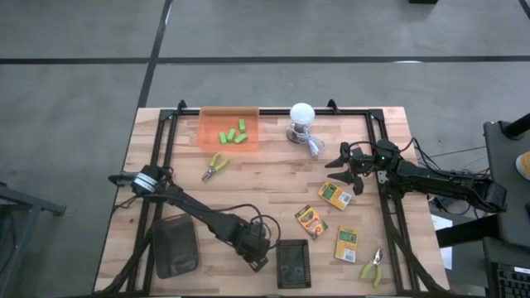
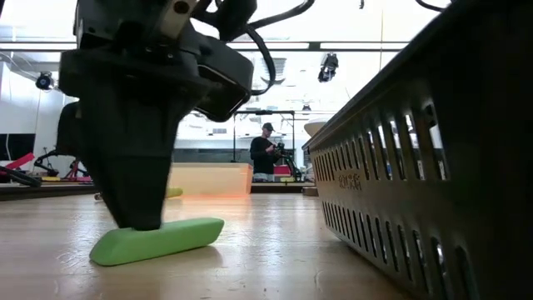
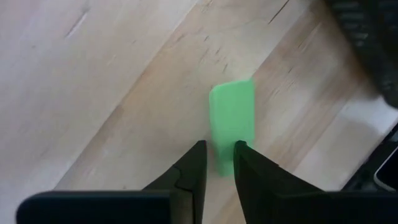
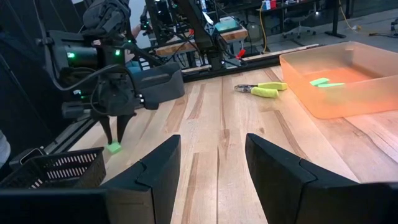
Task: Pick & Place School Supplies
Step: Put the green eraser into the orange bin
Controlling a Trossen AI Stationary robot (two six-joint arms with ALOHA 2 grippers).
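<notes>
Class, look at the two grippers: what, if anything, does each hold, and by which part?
Left gripper pinches one end of a green block lying on the table. Right gripper holds nothing.

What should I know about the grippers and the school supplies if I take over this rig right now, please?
Left gripper: down at the table's near edge between the two dark baskets, fingers closed on one end of a green block lying flat on the wood.
Right gripper: open, empty, hovering at the right side near the crayon boxes.
Done: four green blocks in the orange bin.
Left: the gripped block, three crayon boxes, pliers beside the bin, pliers at the near right.
</notes>
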